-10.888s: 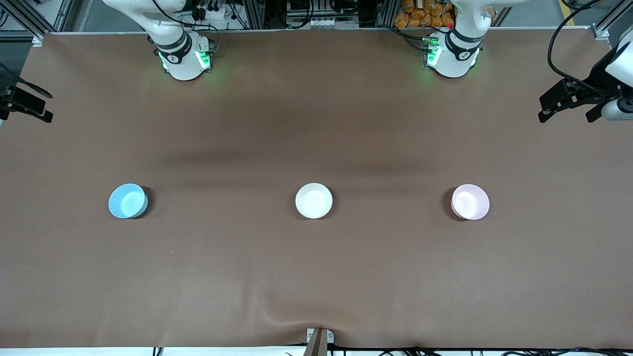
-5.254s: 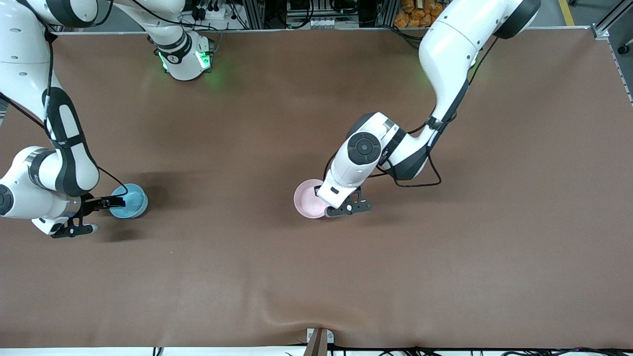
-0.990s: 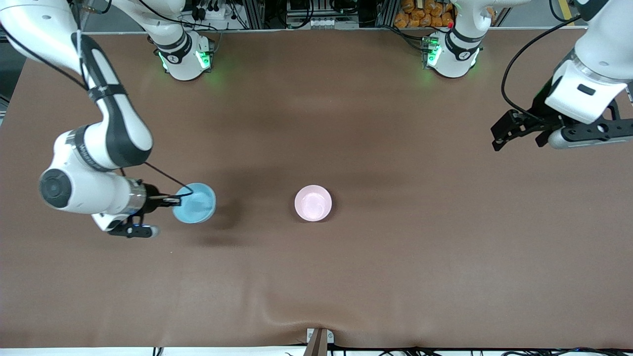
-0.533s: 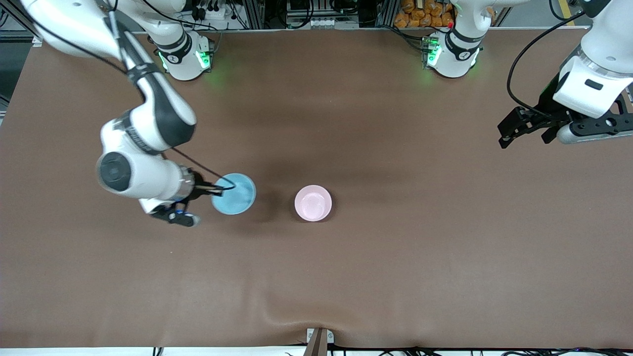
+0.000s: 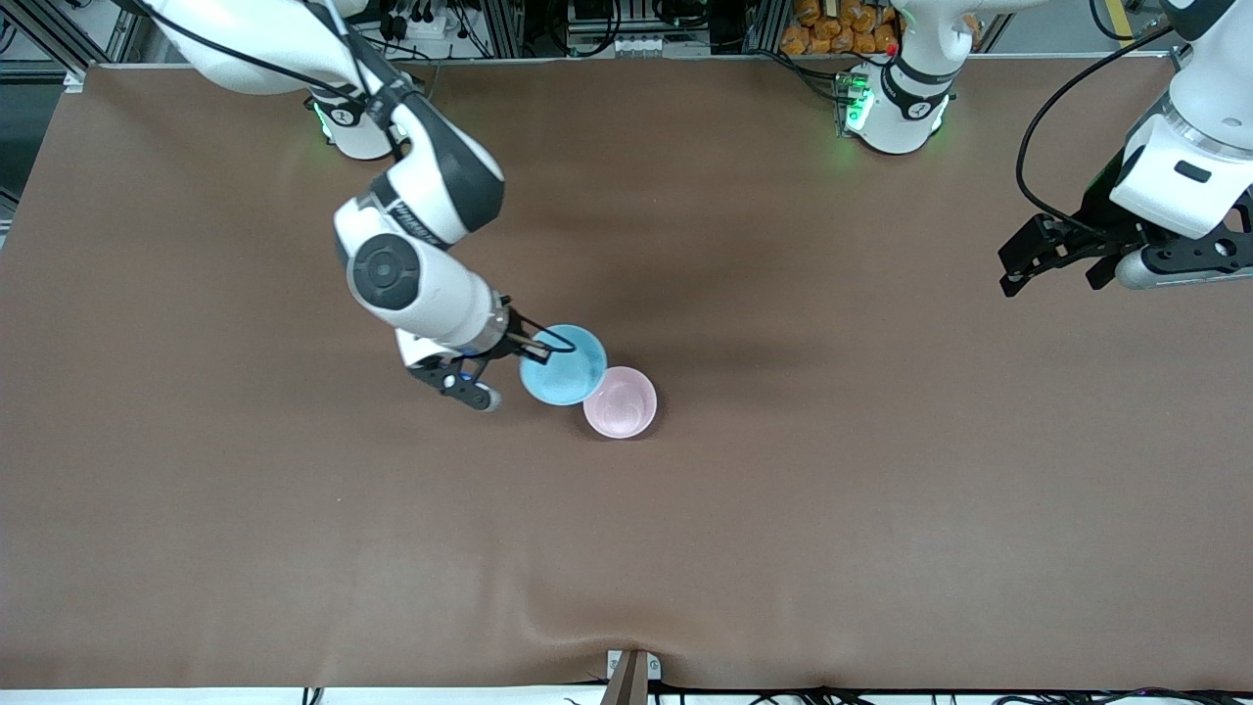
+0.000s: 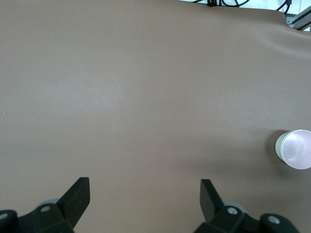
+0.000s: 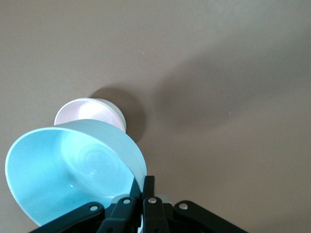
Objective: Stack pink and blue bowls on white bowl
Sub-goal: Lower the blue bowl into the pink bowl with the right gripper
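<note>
Centring was required before release: the blue bowl point(image 5: 562, 365), pinched at its rim by the right gripper point(image 5: 530, 344), hung just short of the pink bowl point(image 5: 621, 402), nested on the white bowl point(image 7: 118, 116). The left gripper point(image 5: 1060, 257) waited, spread.

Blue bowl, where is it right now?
The blue bowl is up in the air near the table's middle, held at its rim by the right pincer. In the front view it overlaps the pink bowl's edge, not yet centered over it.
</note>
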Robot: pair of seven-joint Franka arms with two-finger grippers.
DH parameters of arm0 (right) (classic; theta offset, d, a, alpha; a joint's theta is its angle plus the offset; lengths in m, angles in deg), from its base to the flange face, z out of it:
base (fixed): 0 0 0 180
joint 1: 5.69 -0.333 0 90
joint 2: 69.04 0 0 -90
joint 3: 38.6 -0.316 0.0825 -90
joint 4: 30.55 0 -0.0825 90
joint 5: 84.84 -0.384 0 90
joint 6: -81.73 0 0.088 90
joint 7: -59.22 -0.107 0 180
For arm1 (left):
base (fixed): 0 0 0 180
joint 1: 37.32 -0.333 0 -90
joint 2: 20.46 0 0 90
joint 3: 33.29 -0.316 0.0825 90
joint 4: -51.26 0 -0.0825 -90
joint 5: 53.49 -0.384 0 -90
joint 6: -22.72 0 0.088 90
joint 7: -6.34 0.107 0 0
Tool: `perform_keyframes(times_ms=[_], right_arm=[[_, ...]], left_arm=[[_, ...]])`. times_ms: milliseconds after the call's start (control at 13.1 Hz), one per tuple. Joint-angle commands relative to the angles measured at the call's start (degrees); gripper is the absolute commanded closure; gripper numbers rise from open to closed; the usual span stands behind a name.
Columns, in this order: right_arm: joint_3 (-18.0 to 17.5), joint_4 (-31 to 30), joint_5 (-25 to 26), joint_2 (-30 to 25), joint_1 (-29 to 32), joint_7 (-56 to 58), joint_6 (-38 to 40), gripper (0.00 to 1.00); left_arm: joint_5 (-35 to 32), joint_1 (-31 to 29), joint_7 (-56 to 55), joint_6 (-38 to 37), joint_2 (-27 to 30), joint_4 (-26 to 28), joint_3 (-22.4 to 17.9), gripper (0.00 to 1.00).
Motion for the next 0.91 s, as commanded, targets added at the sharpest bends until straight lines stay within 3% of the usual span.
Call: perform_keyframes(times_ms=[0, 152, 838], right_arm=[[0.43, 1.45, -0.30, 2.66, -2.38, -3.56, -3.07, 1.00], [0.44, 1.53, 0.05, 4.68, -4.23, -7.79, -7.12, 1.00], [0.79, 2.50, 0.49, 8.90, -6.00, -8.24, -11.26, 1.00]], left_arm=[[0.95, -0.48, 0.81, -1.16, -0.69, -1.68, 0.32, 0.00], [1.12, -0.48, 1.07, -1.16, -0.77, -1.77, 0.32, 0.00], [0.42, -0.57, 3.78, -2.46, -1.83, -4.40, 0.23, 0.00]])
